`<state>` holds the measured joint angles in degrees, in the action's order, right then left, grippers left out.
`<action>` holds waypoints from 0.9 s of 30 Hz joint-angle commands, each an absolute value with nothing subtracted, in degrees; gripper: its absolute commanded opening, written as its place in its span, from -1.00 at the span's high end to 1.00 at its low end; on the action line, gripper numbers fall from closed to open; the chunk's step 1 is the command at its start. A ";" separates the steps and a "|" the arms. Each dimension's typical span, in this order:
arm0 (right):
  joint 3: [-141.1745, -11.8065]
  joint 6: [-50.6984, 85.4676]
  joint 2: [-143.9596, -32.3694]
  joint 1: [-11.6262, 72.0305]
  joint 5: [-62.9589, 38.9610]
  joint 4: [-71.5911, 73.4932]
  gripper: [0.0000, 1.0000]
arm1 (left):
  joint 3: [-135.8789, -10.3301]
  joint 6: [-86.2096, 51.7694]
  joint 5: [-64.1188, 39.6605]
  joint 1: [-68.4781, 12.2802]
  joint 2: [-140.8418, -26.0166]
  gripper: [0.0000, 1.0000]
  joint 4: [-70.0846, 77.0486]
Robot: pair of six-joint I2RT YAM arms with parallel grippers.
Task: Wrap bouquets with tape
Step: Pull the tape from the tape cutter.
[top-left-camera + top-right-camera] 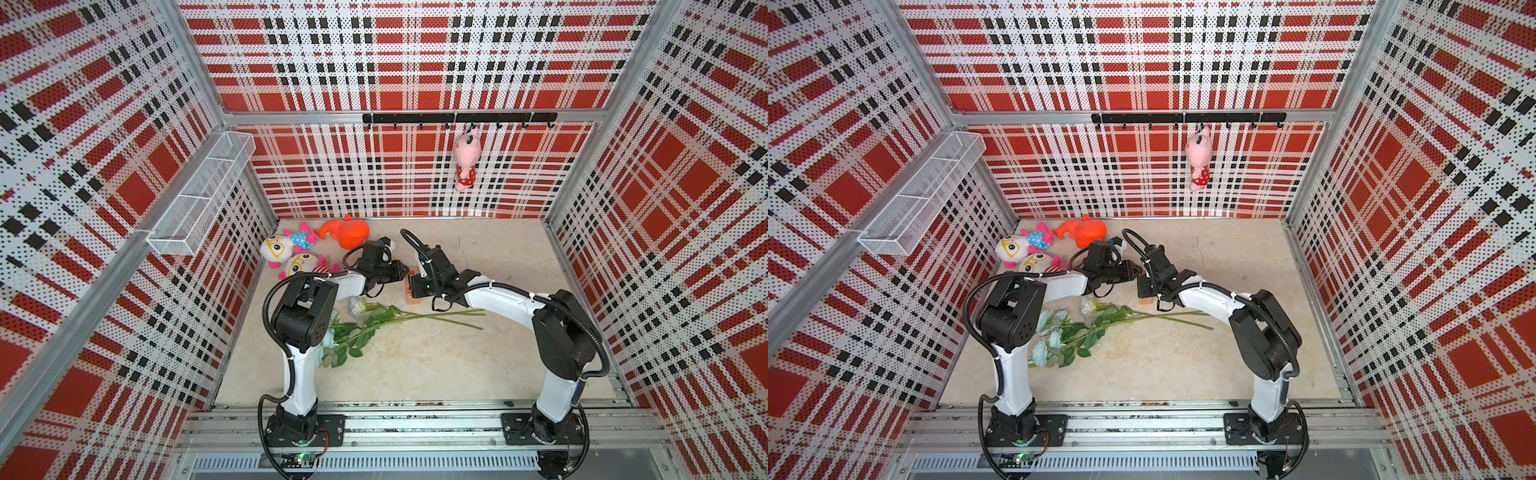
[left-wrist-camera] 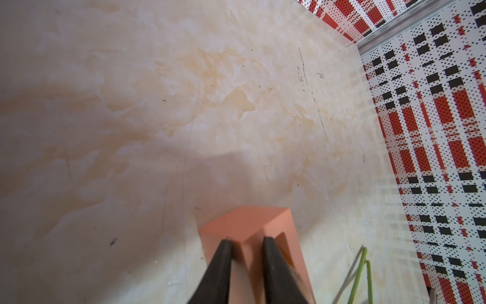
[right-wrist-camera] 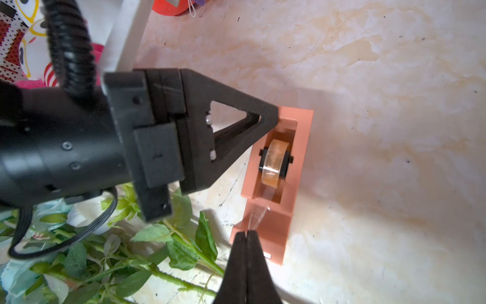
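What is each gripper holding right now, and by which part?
The right gripper pinches the free end of the tape. The left gripper clamps the orange dispenser at its opposite end.

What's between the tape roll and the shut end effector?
A clear tape strip stretches from the small amber roll to the right end effector, over the orange-tan dispenser: right wrist view.

The left arm (image 1: 299,316) and the right arm (image 1: 557,332) both bend at the elbow and reach in toward each other. The left gripper (image 2: 247,240) has its two fingers a little apart, with the end of the tape dispenser (image 3: 302,158) pinched between them. The right gripper (image 3: 246,233) is close beside it, fingers squeezed tight on the thin tape strip (image 3: 256,213) at its tips.
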<state>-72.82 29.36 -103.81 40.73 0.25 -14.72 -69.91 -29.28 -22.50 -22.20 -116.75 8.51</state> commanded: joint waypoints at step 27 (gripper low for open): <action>-65.73 30.56 -90.58 46.24 2.89 -16.94 1.00 | -69.22 -27.40 -20.80 -20.65 -107.94 0.06 3.43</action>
